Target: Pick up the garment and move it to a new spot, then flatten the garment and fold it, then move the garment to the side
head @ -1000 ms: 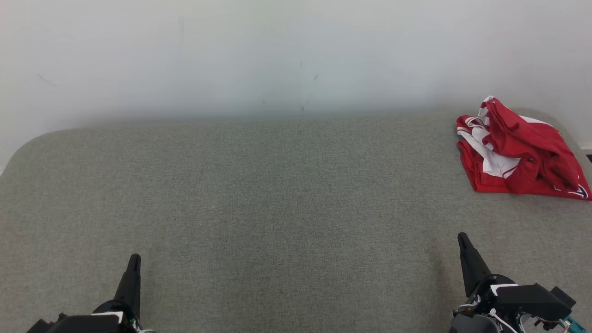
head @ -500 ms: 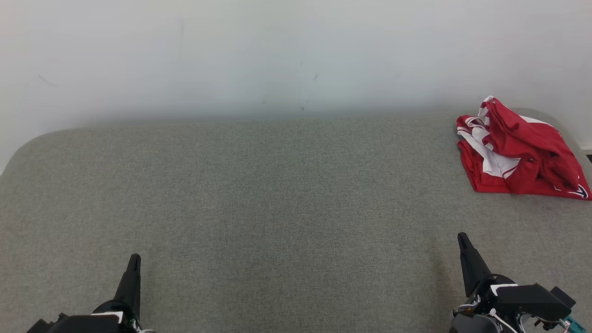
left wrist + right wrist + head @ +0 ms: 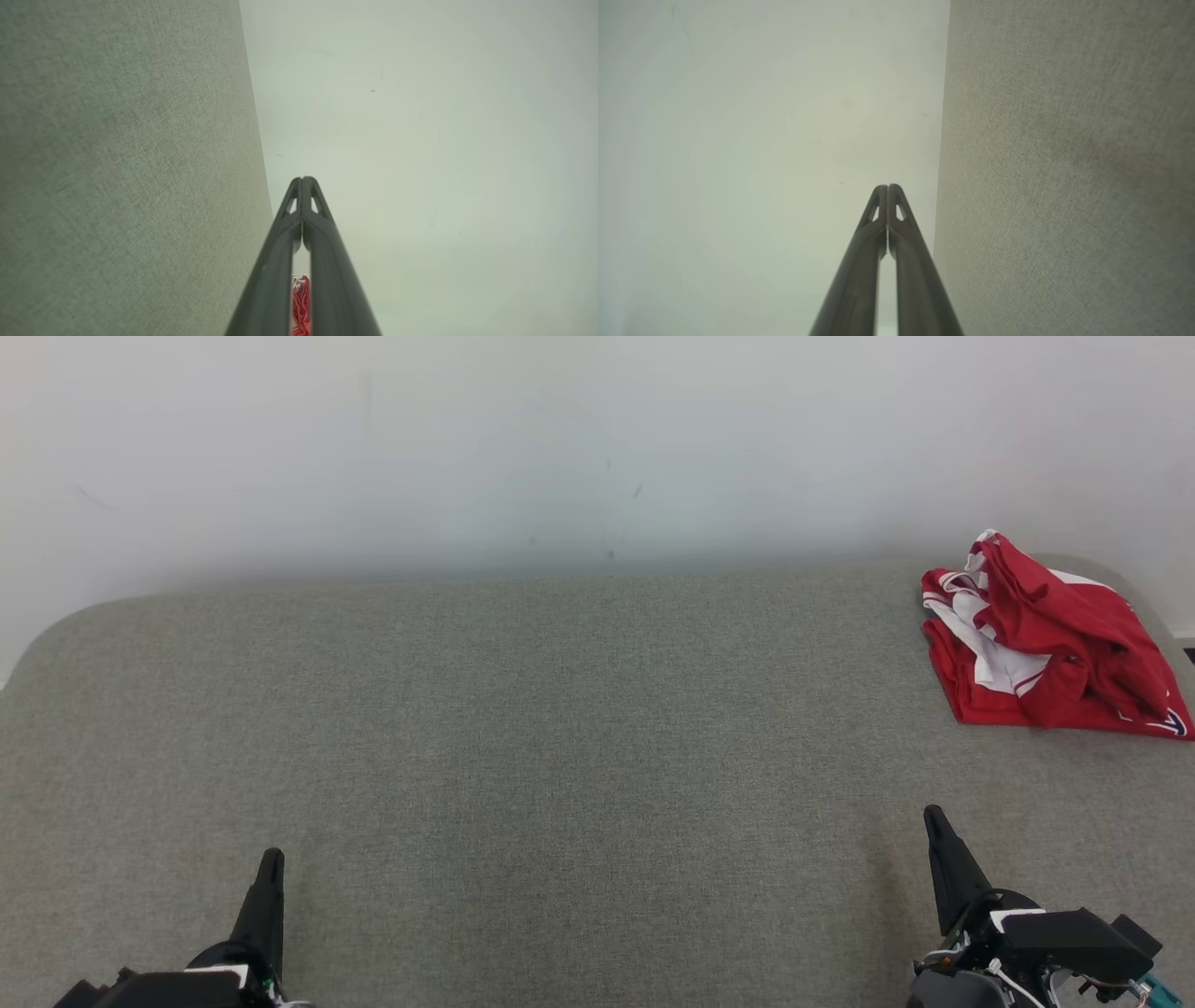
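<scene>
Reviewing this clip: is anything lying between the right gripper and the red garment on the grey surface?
Nothing visible does. The right gripper, shut, sits at the near right of the grey surface. The crumpled red-and-white garment lies farther back on the same side, with plain grey fabric between them.

There is one crumpled red-and-white fabric garment. There are two dark, long-fingered tools: the left tool and the right tool. There is one grey, cloth-covered tabletop with rounded corners, and one plain pale wall behind it.
</scene>
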